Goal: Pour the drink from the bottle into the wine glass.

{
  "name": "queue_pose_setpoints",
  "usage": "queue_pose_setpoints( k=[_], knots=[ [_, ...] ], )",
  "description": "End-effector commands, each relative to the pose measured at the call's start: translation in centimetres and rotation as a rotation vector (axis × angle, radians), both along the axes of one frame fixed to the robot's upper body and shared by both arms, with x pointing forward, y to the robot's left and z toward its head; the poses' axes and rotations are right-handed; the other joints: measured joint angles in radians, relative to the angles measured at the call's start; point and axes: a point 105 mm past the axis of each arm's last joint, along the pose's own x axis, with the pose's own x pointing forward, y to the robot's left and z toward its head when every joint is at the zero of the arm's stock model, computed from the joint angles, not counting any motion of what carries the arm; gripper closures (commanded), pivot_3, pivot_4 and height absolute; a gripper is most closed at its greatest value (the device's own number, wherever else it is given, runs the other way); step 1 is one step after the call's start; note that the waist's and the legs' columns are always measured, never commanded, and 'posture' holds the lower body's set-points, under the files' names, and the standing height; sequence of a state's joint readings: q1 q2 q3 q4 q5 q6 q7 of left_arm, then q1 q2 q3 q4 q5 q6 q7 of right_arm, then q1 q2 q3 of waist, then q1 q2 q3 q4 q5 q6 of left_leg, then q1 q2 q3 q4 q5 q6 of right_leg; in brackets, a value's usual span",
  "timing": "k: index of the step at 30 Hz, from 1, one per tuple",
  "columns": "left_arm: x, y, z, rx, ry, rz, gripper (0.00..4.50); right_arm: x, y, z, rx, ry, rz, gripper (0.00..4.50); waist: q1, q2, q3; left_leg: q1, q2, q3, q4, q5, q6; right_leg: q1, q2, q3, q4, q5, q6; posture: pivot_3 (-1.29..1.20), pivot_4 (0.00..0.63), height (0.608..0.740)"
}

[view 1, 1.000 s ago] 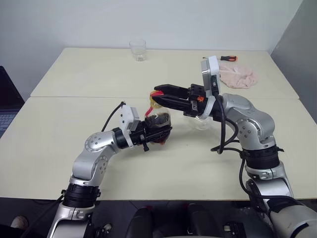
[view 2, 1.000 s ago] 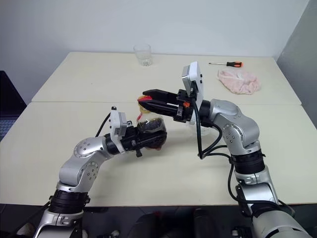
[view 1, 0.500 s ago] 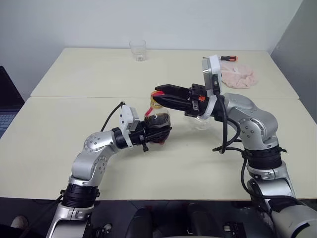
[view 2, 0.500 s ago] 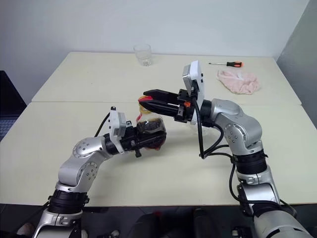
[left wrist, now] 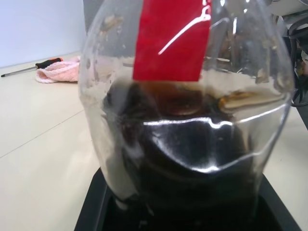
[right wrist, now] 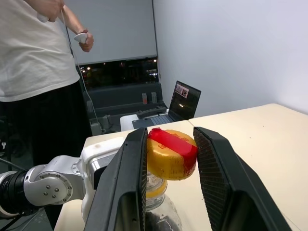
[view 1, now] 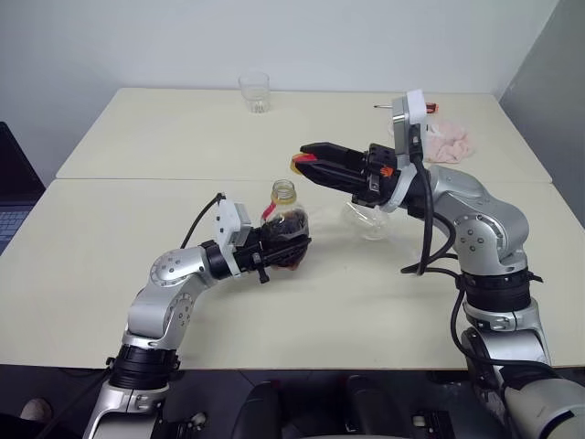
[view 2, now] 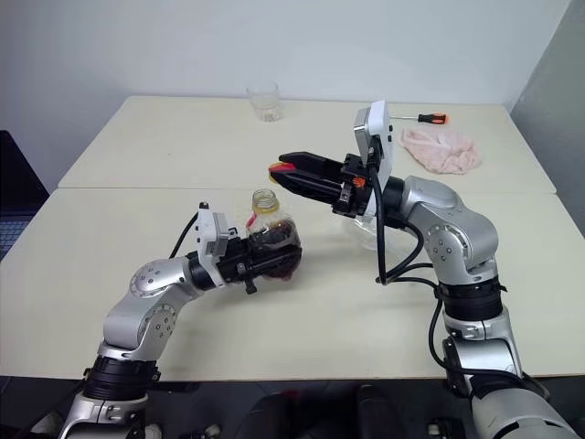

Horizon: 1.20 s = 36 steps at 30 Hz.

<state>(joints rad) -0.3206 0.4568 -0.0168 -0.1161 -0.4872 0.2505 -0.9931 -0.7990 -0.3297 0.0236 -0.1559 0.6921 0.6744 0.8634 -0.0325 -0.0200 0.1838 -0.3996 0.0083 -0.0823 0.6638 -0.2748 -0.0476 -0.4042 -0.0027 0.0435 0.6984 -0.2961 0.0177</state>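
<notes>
Yellow-orange cap [right wrist: 172, 160] is clamped between the right end effector's [view 1: 307, 157] fingers above the open bottle [view 1: 285, 222], which is gripped upright by the left end effector [view 1: 279, 245]; the wine glass [view 1: 366, 219] lies on its side behind on the worktop [view 1: 137, 155]; a person [right wrist: 33, 57] is seen from the right wrist.

One bottle [view 1: 285, 222], one cap [right wrist: 172, 160], one wine glass [view 1: 367, 220], one tumbler [view 1: 255, 92], one screwdriver [view 2: 422, 118], one pink cloth [view 2: 441, 150].
</notes>
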Motion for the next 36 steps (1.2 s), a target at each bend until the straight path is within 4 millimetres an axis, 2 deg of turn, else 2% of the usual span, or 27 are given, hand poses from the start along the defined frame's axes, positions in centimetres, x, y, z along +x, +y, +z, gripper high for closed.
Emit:
queue_pose_setpoints(
  k=[1,10,19,22,30,36],
  knots=[
    [0.0,0.4,1.9,-0.018,-0.086,0.013,2.8,-0.9,-0.2,1.5,0.029,-0.066,0.006,3.33,0.0,0.0,0.0,0.0,0.0,0.0,0.0,0.0,0.0,0.0,0.0,0.0,0.0,0.0,0.0,0.0,0.15,0.74],
    [0.7,2.0,2.9,-0.033,-0.111,0.13,2.8,-0.2,-2.9,0.2,-0.012,-0.085,-0.207,3.33,0.001,0.0,0.0,0.0,0.0,0.0,0.0,0.0,0.0,0.0,0.0,0.0,0.0,0.0,0.0,0.0,0.15,0.74],
    [2.0,3.3,3.9,-0.07,-0.144,0.266,2.8,1.0,-6.9,-1.8,-0.034,-0.083,-0.513,3.33,0.001,0.0,0.0,0.0,0.0,0.0,0.0,0.0,0.0,0.0,0.0,0.0,0.0,0.0,0.0,0.0,0.15,0.74],
    [1.9,3.1,3.9,-0.077,-0.142,0.273,2.8,0.8,-7.7,-2.3,-0.039,-0.073,-0.562,3.33,0.001,0.0,0.0,0.0,0.0,0.001,0.0,0.0,0.0,0.0,0.0,0.001,0.0,0.0,0.0,0.0,0.15,0.74],
    [1.1,2.7,3.3,-0.092,-0.114,0.273,2.8,-1.4,-11.8,-4.3,-0.057,-0.006,-0.794,3.33,0.004,0.0,0.0,0.0,0.0,0.001,-0.001,0.0,0.0,0.0,0.0,0.001,-0.001,0.0,0.0,0.0,0.15,0.74],
    [1.0,2.3,3.1,-0.101,-0.101,0.264,2.8,-1.3,-14.6,-5.3,-0.072,-0.011,-1.008,3.33,0.002,0.0,0.0,0.0,0.0,0.002,0.0,0.0,0.0,0.001,0.001,0.001,0.0,0.0,0.0,0.0,0.15,0.74]
  ],
)
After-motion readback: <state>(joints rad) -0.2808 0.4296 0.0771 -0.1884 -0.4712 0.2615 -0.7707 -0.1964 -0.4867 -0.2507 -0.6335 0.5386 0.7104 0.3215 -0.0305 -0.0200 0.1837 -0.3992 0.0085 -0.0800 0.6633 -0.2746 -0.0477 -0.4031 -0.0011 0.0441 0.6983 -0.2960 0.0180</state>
